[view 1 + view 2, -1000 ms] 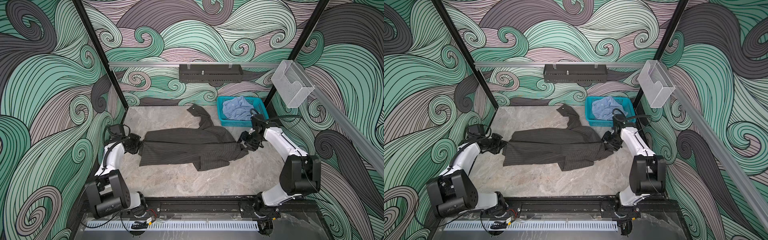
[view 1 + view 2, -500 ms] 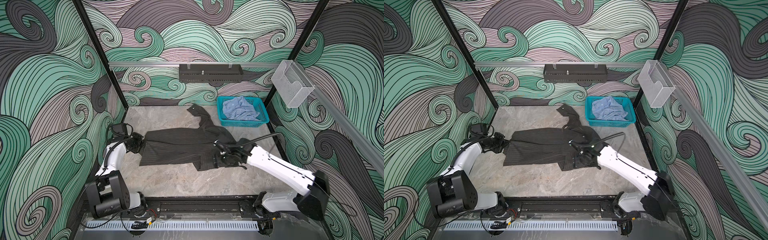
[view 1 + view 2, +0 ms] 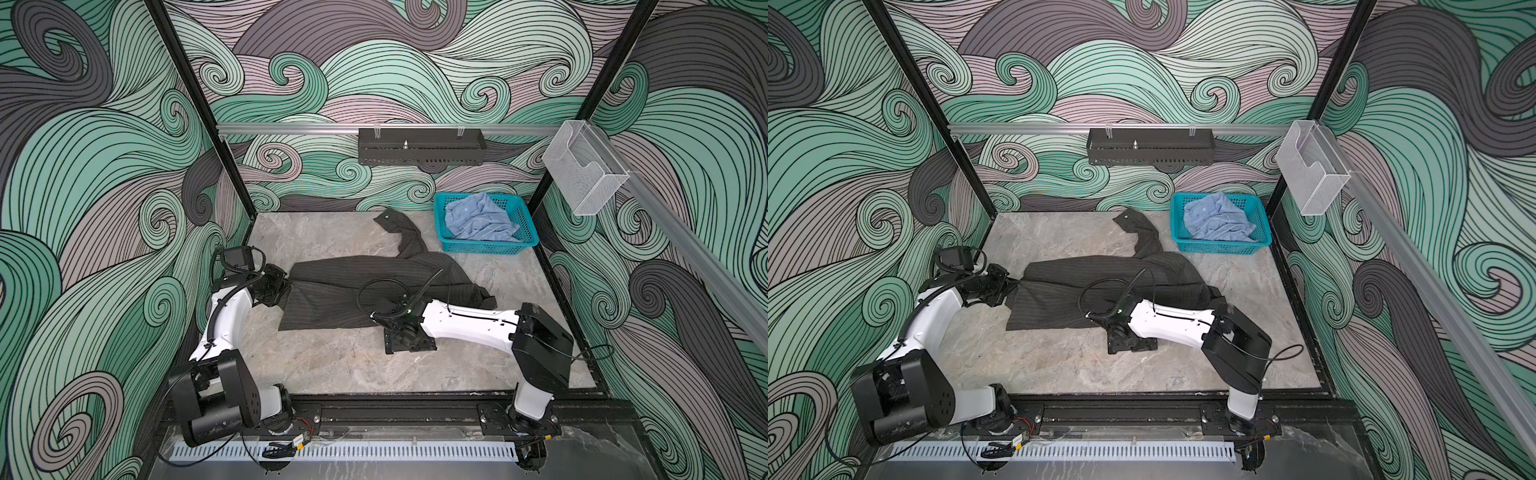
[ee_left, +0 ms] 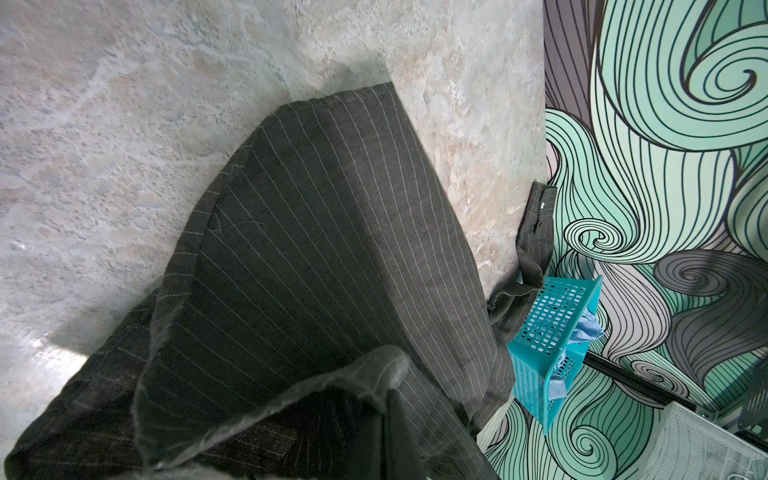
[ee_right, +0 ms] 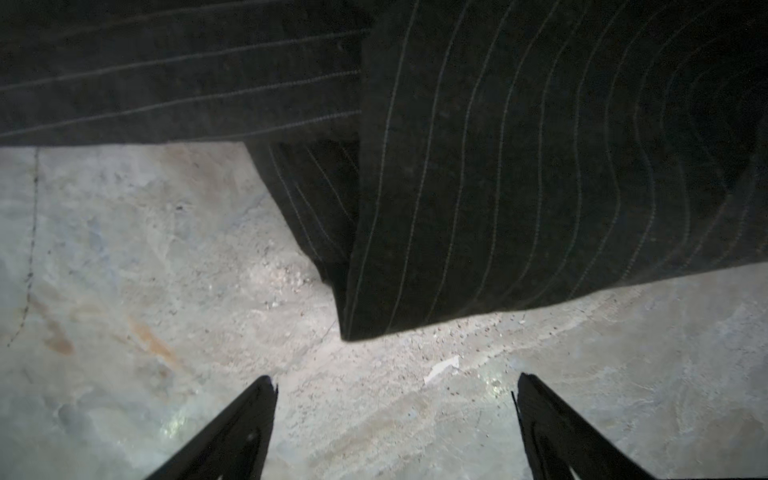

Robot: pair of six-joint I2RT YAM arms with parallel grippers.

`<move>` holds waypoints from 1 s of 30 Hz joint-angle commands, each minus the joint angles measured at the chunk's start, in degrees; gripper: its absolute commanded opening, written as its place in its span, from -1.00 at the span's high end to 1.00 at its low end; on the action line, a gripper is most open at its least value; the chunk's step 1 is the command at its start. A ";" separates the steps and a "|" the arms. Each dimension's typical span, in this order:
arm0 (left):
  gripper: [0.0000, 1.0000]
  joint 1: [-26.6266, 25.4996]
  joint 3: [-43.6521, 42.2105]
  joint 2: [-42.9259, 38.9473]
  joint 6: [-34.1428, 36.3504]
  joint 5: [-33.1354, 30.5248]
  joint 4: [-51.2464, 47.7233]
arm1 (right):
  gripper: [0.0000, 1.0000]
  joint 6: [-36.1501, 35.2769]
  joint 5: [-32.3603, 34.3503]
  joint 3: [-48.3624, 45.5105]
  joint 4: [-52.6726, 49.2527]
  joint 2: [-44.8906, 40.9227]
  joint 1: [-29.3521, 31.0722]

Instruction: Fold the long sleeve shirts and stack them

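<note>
My left claw (image 3: 279, 286) is clamped shut on the grey shirt (image 3: 353, 291) at its 9 o'clock edge. In the left wrist view the cloth bunches up over it. My right claw (image 5: 395, 378) is spread wide and holds nothing. It sits low over bare table (image 3: 332, 365), just off the shirt's 5 o'clock corner.

The grey shirt lies across the middle of the table, partly doubled, with one sleeve (image 3: 405, 237) trailing toward 12 o'clock. The blue shirt (image 3: 478, 220) is crumpled in the teal basket (image 3: 486, 248) at 1 o'clock.

I judge the step in hand to be taking that near corner for the next fold. I would slide one finger flat along the table under the corner, catch every layer, and close only once the cloth is deep between the fingers. The left grip should act as the anchor so the hem is taut.

The table looks like smooth, pale stone, so a careless push would probably shove the cloth along instead of getting under it.

Swirling teal and grey walls close the cell in. A black rack (image 3: 419, 147) hangs on the rear rail, and a clear holder (image 3: 582, 174) hangs at 2 o'clock.
</note>
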 commanded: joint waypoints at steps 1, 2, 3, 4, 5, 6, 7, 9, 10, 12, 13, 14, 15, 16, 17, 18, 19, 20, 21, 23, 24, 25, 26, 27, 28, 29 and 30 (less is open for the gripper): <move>1.00 0.08 2.54 -1.59 1.25 0.64 -1.40 | -0.79 6.10 4.62 0.29 2.20 2.67 -0.21; 1.00 0.08 2.62 -1.74 1.32 0.64 -1.50 | -0.77 7.04 5.24 -0.05 2.80 2.97 -0.36; 1.00 0.15 2.70 -1.80 1.43 0.64 -1.57 | -0.74 7.67 5.79 -0.51 3.75 3.19 -0.64; 1.00 0.17 2.72 -1.82 1.51 0.68 -1.65 | -0.71 8.13 6.72 -0.81 4.36 3.28 -0.87; 1.00 0.18 2.79 -1.89 1.58 0.68 -1.75 | -0.69 8.53 7.89 -0.97 4.59 3.23 -1.10; 1.00 0.32 2.80 -1.90 1.65 0.73 -1.72 | -0.67 8.97 8.90 -1.31 5.08 3.05 -1.29; 1.00 0.34 2.80 -1.90 1.69 0.72 -1.69 | -0.64 9.21 9.67 -1.75 5.89 2.74 -1.62; 1.00 0.43 2.80 -1.82 1.65 0.89 -1.53 | -0.56 9.35 10.13 -2.77 7.51 2.14 -2.24; 1.00 0.42 2.80 -1.78 1.54 1.06 -1.48 | -0.54 9.43 10.17 -3.39 8.40 1.69 -2.67; 1.00 0.39 2.80 -1.79 1.46 1.16 -1.28 | -0.51 9.83 10.12 -4.23 9.64 0.87 -3.20; 1.00 0.47 2.80 -1.76 1.43 1.16 -1.25 | -0.47 10.03 10.22 -4.63 10.23 0.47 -3.44; 1.00 0.49 2.81 -1.79 1.43 1.16 -1.22 | -0.41 10.13 10.25 -4.89 10.60 0.31 -3.63; 1.00 0.47 2.89 -1.75 1.34 1.14 -1.17 | -0.31 10.24 10.12 -5.08 10.87 0.21 -3.76; 1.00 0.46 2.89 -1.69 1.34 1.10 -1.09 | -0.14 10.06 9.70 -5.17 10.99 0.24 -4.11; 1.00 0.52 2.96 -1.53 1.34 1.16 -1.13 | 0.09 9.76 9.28 -5.44 11.10 0.06 -4.29; 1.00 0.52 3.06 -1.43 1.35 1.16 -1.07 | 0.42 9.31 8.86 -5.68 11.17 -0.55 -4.39; 1.00 0.46 3.23 -1.22 1.34 1.24 -1.04 | 0.68 8.80 8.60 -5.91 10.74 -1.80 -4.43; 1.00 0.52 3.48 -1.13 1.34 1.21 -1.03 | 0.82 8.54 8.29 -5.92 9.46 -3.43 -4.46; 1.00 0.51 3.87 -0.87 1.34 1.17 -1.02 | 0.95 7.55 7.85 -5.64 7.81 -5.63 -4.43; 1.00 0.47 4.82 -0.18 1.38 1.18 -0.95 | 1.00 4.58 6.73 -3.99 3.16 -10.16 -4.52; 1.00 0.57 5.46 0.16 1.34 1.10 -0.95 | 1.00 2.90 5.57 -2.80 -0.41 -12.45 -4.92; 1.00 0.57 6.14 0.57 1.42 0.95 -0.87 | 1.00 1.08 3.66 -1.56 -3.43 -14.99 -5.64; 1.00 0.59 6.67 0.86 1.42 0.84 -0.87 | 1.00 -0.48 1.77 -0.43 -6.64 -17.15 -6.23; 1.00 0.53 7.28 1.22 1.43 0.60 -0.78 | 1.00 -2.79 0.08 1.13 -10.58 -19.36 -6.93; 1.00 0.60 7.77 1.56 1.43 0.56 -0.59 | 1.00 -4.33 -0.81 2.92 -14.51 -21.24 -7.42; 1.00 0.56 8.18 1.74 1.35 0.50 -0.52 | 1.00 -6.03 -1.80 4.54 -17.91 -22.54 -7.82; 1.00 0.58 8.46 1.87 1.21 0.40 -0.22 | 1.00 -7.73 -3.04 6.52 -21.43 -23.67 -8.43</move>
